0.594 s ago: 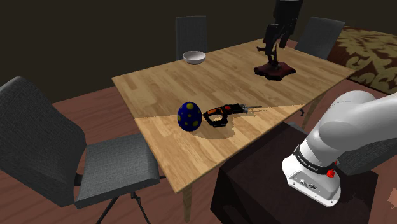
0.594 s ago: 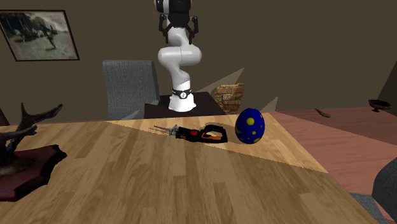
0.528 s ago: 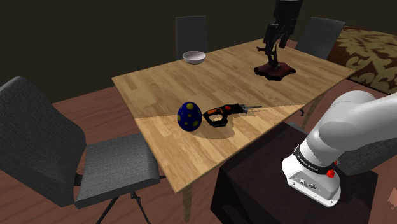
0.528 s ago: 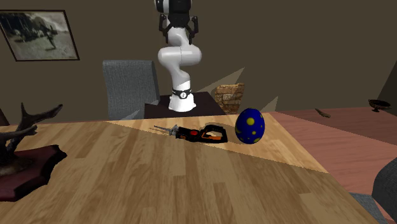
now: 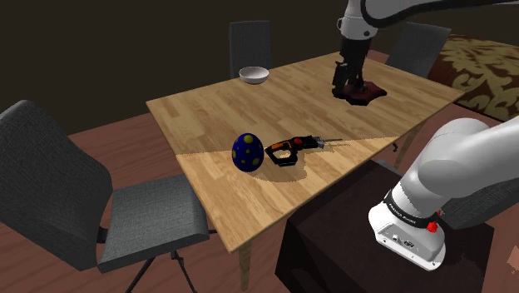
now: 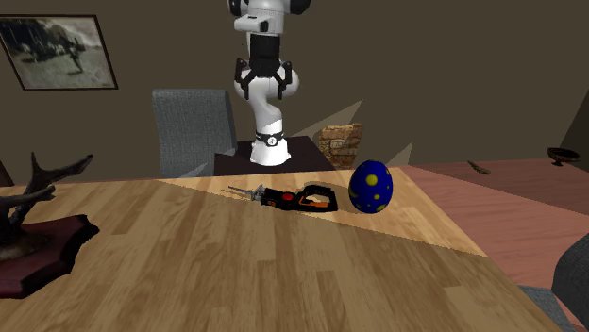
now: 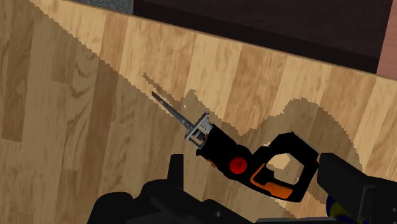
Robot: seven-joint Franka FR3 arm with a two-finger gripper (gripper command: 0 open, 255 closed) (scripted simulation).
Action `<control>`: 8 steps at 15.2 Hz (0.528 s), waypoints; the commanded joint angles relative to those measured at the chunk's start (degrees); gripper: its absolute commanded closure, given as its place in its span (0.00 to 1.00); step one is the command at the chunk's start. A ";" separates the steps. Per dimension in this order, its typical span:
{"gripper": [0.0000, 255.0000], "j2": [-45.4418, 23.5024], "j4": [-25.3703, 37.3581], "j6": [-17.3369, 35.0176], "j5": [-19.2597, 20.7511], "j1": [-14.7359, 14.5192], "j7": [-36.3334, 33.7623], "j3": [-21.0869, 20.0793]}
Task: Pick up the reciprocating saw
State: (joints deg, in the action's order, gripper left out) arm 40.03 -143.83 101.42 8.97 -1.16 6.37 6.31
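The reciprocating saw (image 5: 292, 149) lies flat on the wooden table (image 5: 249, 112), black with an orange handle and a red knob, its thin blade pointing toward the shoulder view's right. It lies near the table edge closest to the stand (image 6: 291, 198). My gripper (image 5: 347, 83) hangs high above the table with its fingers down. In the second exterior view the gripper (image 6: 261, 90) is well above the saw, fingers apart and holding nothing. Looking down from the wrist, the saw (image 7: 245, 160) lies far below the two spread fingertips (image 7: 177, 172).
A blue egg with yellow spots (image 5: 248, 151) stands right beside the saw's handle end. A dark antler sculpture (image 5: 367, 92) and a white bowl (image 5: 254, 75) sit on the far side of the table. Grey chairs (image 5: 58, 191) surround the table. My stand (image 5: 349, 241) is by the near edge.
The arm has swung its hand downward. The gripper has dropped from the top edge of the second exterior view to hang in front of the arm.
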 commanded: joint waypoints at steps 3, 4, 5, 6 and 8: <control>0.00 -4.41 -4.47 8.83 1.69 -1.03 3.42 1.36; 0.00 -5.75 -5.39 11.05 2.16 -1.23 4.29 1.76; 0.00 -7.19 -6.23 13.30 2.63 -1.43 5.15 2.16; 0.00 -8.74 -6.99 15.58 3.11 -1.62 5.99 2.55; 0.00 -12.15 -8.25 20.21 4.04 -1.98 7.65 3.29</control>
State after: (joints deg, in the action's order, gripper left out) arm 29.67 -151.35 119.00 12.51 -2.95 13.13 9.20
